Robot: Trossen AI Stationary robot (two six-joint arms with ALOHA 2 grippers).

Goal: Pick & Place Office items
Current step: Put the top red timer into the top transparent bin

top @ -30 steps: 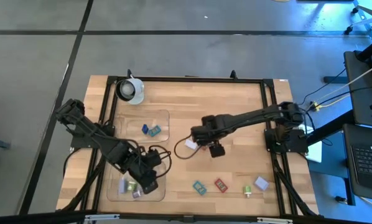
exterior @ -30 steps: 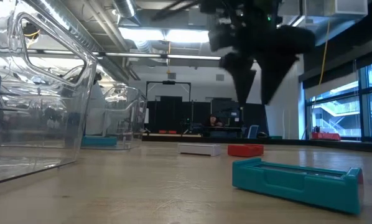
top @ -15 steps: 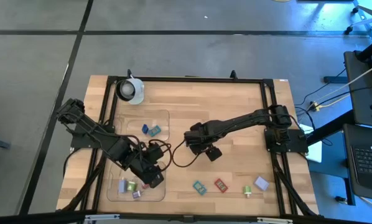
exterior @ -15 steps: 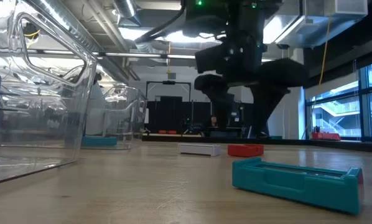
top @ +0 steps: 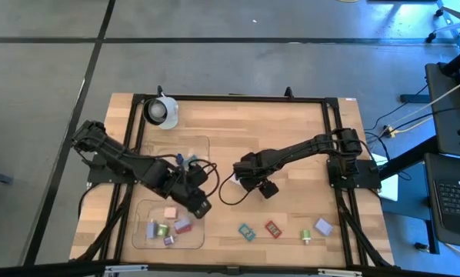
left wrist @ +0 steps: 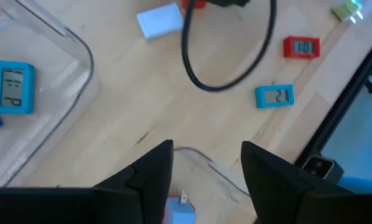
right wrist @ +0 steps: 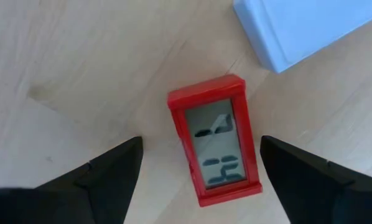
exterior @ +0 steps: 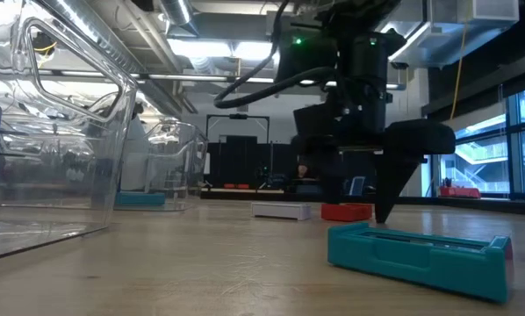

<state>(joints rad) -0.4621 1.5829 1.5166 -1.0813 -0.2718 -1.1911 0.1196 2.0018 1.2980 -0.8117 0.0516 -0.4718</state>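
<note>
high view: several items are already binned in two trays (top: 141, 211); six lie loose on the worktop (top: 291, 146). right pincer (right wrist: 198, 171), fingers apart, straddles a red piece (right wrist: 214, 148); left pincer (left wrist: 201, 168) is apart too.

The left end effector (left wrist: 201, 177), fingers spread, hovers above a clear tray's rim (left wrist: 201, 157).

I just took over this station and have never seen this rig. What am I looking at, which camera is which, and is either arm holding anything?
Two dark robot arms work at a wooden table. One picture looks straight down, one looks level across the tabletop, and one sits on each wrist. The right gripper is open, with a red clock lying between its fingers and a pale blue block just beyond. The left gripper is open and empty above a clear tray with small items inside. A teal clock, another red clock and a white cup also sit on the table.
</note>
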